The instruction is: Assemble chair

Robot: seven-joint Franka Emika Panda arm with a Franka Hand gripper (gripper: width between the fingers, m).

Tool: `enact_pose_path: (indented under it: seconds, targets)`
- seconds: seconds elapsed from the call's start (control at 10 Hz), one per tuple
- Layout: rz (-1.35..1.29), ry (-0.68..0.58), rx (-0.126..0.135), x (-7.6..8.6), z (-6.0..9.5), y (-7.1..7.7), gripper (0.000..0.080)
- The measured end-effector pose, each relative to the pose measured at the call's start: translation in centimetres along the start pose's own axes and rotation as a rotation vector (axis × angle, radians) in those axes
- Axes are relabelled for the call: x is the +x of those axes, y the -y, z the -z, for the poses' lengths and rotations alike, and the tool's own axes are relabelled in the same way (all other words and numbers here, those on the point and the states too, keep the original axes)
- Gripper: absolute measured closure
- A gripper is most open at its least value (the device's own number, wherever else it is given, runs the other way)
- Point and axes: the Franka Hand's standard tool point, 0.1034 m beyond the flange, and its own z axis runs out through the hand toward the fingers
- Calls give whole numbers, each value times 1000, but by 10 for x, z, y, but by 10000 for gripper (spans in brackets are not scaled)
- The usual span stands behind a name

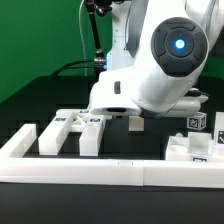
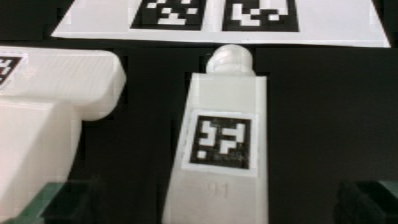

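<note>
The chair is in loose white parts on the black table. In the wrist view a long white bar (image 2: 219,135) with a square tag and a round peg at its far end lies straight between my fingers. My gripper (image 2: 210,206) is open, its dark fingertips (image 2: 43,205) standing on either side of the bar and apart from it. A chunky white part (image 2: 54,95) lies right beside the bar. In the exterior view the gripper (image 1: 134,122) hangs low over the table, just to the right of a row of white parts (image 1: 85,132). More tagged parts (image 1: 193,143) sit at the exterior view's right.
The marker board (image 2: 214,22) lies flat just beyond the bar's peg end. A long low white border rail (image 1: 110,170) runs along the front of the table. The big white arm body (image 1: 165,60) blocks the middle of the exterior view.
</note>
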Motion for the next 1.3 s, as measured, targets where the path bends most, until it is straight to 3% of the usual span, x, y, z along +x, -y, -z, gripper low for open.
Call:
enact_pose_path:
  seconds: [0.5,0.6,0.7,0.8,1.3]
  targets:
    - [-1,-2,1,5,-6,-1,177]
    - [-1,-2,1,5,-6,-1,357]
    - [1,0,0,5,-7,0,357]
    - [1,0,0,5,-7,1,506]
    - [3,-7,-1,4,-3,2,505]
